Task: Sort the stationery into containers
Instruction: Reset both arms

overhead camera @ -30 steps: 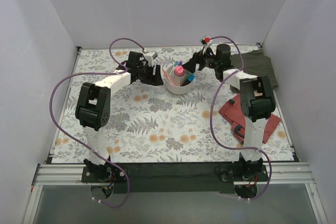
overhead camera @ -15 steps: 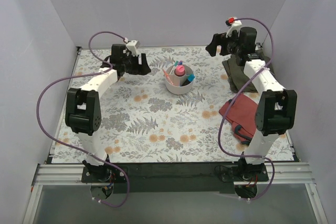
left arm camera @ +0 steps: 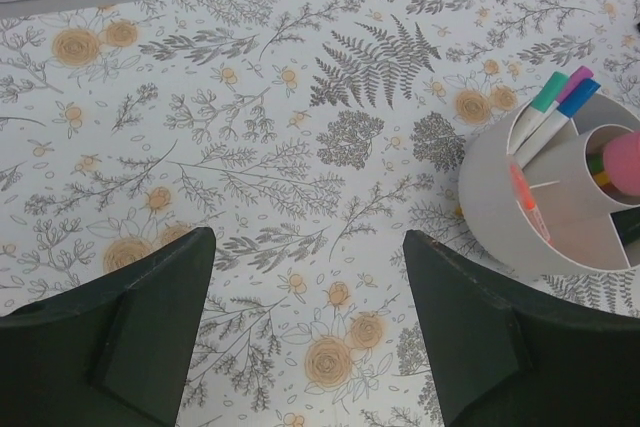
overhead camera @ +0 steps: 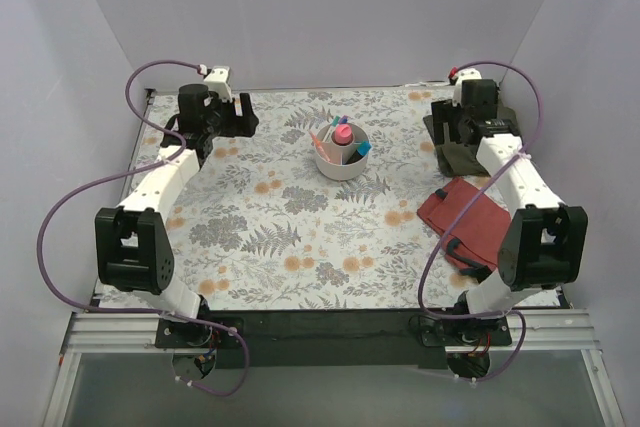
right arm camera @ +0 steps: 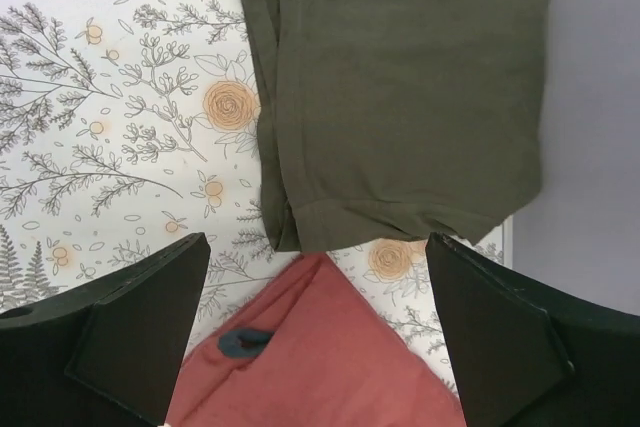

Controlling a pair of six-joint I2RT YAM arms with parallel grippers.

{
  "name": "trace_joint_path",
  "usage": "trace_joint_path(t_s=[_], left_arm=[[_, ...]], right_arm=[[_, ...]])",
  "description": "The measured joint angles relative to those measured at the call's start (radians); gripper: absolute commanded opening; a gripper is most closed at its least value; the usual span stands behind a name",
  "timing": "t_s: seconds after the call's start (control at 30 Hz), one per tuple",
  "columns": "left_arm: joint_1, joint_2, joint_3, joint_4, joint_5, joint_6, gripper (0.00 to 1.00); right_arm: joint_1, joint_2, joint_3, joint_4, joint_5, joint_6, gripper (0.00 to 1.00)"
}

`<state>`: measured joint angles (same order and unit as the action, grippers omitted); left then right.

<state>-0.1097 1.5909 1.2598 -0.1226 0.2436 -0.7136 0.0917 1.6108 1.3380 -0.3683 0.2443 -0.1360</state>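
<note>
The cup (overhead camera: 338, 170), round and off-white, stands upright on the floral desk (overhead camera: 300, 237), in the far half and roughly midway between the two arms. In the left wrist view the cup (left arm camera: 500, 217) shows an inner round wall that sets a centre section apart from an outer ring.

Contents of the cup:
- The fat pink marker (left arm camera: 625, 162) stands in the centre section; in the top view its pink end (overhead camera: 342, 134) rises above the rim.
- Three thin white pens lean together in the outer ring, with a green cap (left arm camera: 548, 95), a blue cap (left arm camera: 577, 99) and a pink cap (left arm camera: 576, 76).
- An orange-pink pen (left arm camera: 528, 202) rests in the outer ring against the cup wall.

The left end effector (overhead camera: 243, 119) hangs over the far left part of the desk, well apart from the cup. Its fingers (left arm camera: 150, 327) are spread wide, with bare desk between them and nothing gripped.

The right end effector (overhead camera: 447, 127) hangs at the far right, above an olive-green cloth (right arm camera: 400, 87) that lies folded on the desk. Its fingers (right arm camera: 510, 347) are likewise spread wide and hold nothing. A red cloth (right arm camera: 310, 357) lies just beside the olive-green cloth, on its near side
</note>
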Motion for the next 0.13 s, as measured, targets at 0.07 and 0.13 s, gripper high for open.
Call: trace_joint_path(t_s=[0.07,0.13], left_arm=[[-0.001,-0.019,-0.029,0.002,-0.005,-0.004,0.76],[-0.001,-0.032,-0.055,0.003,-0.009,-0.01,0.76]], right_arm=[[0.0,-0.05,-0.018,-0.003,0.006,-0.002,0.98],[0.0,-0.093,-0.032,-0.005,0.01,-0.003,0.98]])
